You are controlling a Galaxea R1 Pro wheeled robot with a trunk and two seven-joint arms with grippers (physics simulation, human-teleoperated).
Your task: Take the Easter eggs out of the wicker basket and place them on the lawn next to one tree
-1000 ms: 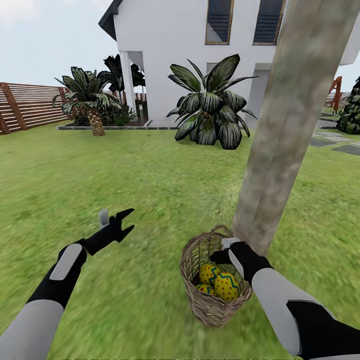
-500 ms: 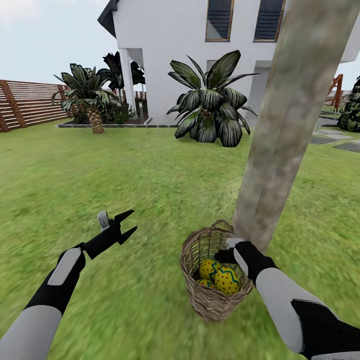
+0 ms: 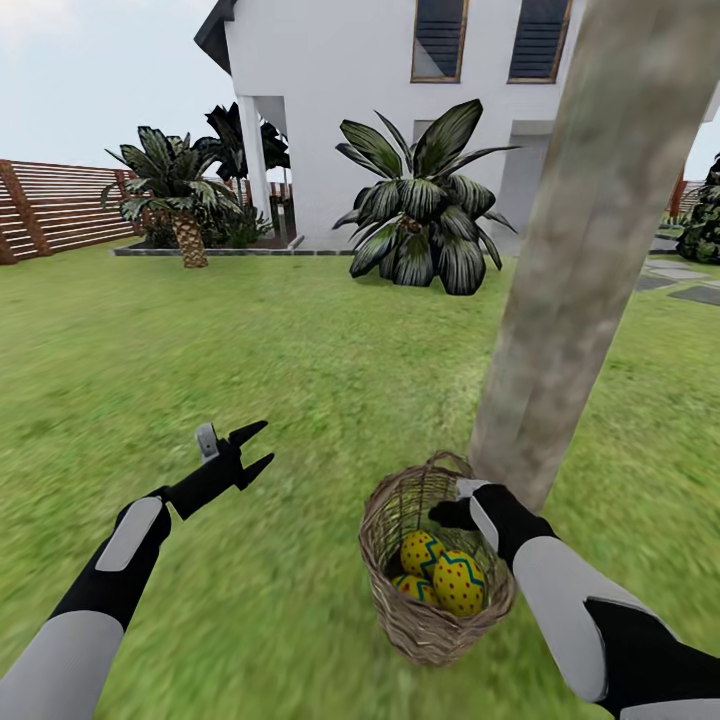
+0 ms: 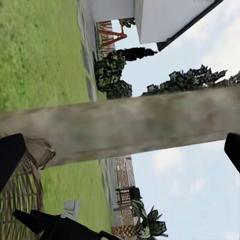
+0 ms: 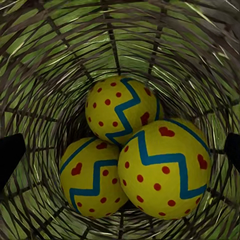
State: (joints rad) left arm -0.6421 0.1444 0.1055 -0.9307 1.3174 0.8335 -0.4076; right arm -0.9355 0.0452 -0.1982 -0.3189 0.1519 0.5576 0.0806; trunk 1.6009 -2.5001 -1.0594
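Note:
The wicker basket [image 3: 425,610] stands on the lawn [image 3: 250,330] right at the foot of the tree [image 3: 570,270]. Three yellow Easter eggs lie in it, with red dots and blue zigzag bands: one [image 5: 122,112], a second [image 5: 165,167], a third [image 5: 92,177]. In the head view two eggs [image 3: 460,583] [image 3: 420,550] show well. My right gripper [image 3: 447,514] hangs open over the basket's far rim, pointing down at the eggs [image 5: 120,152], not touching them. My left gripper [image 3: 250,450] is open over the grass to the basket's left and holds nothing.
A white house [image 3: 350,90] stands behind, with a big dark-leaved bush [image 3: 425,210] in front of it. A short palm [image 3: 185,215] and a brown slatted fence [image 3: 55,205] are at the far left. Stone slabs [image 3: 690,290] lie right of the trunk.
The whole picture has shifted a little, so the camera moved. Both grippers keep nearly the same places, the right one over the basket, the left one open over the grass.

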